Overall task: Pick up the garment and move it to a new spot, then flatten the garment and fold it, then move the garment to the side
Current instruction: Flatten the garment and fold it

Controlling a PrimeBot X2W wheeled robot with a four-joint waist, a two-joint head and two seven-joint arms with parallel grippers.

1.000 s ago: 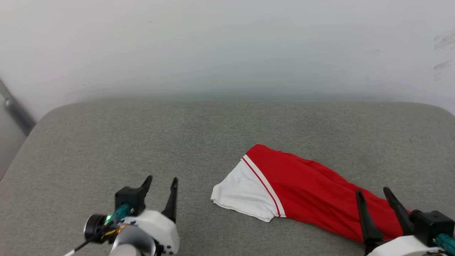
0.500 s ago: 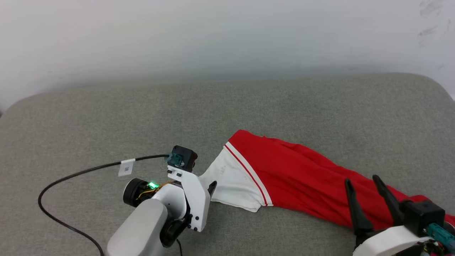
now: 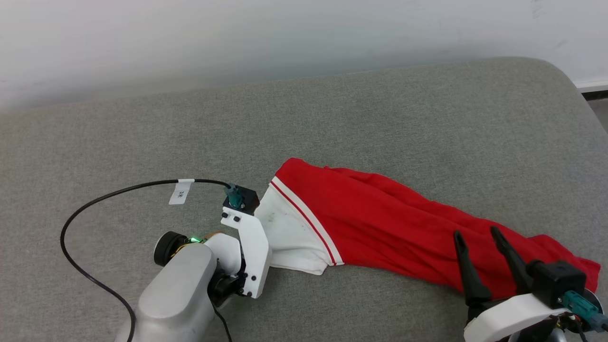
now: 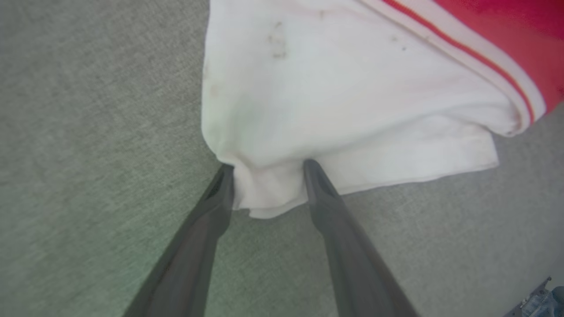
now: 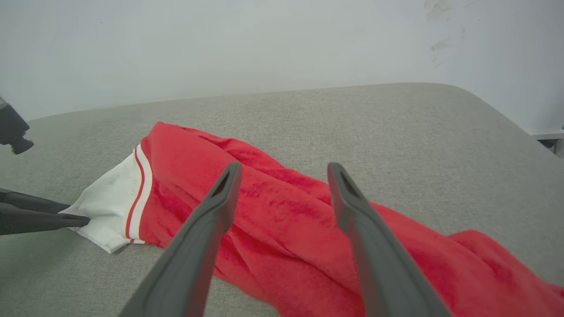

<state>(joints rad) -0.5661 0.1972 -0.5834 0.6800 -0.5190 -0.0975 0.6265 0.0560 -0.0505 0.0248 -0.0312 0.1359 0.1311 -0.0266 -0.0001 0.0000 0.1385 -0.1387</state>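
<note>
One garment, two grippers, one grey cushion.

Head view: a single red garment lies stretched across the grey cushion. Its one visible white sleeve is at the left end, against the left arm's white wrist, from which one black cable with one white tag loops. The right gripper hovers over the red end, its two fingers spread wide. Left wrist view: the left gripper has its two fingers apart astride one sleeve corner, with cloth bunched between them and touching both. Right wrist view: two spread fingers hang above the red cloth, holding nothing.
</note>
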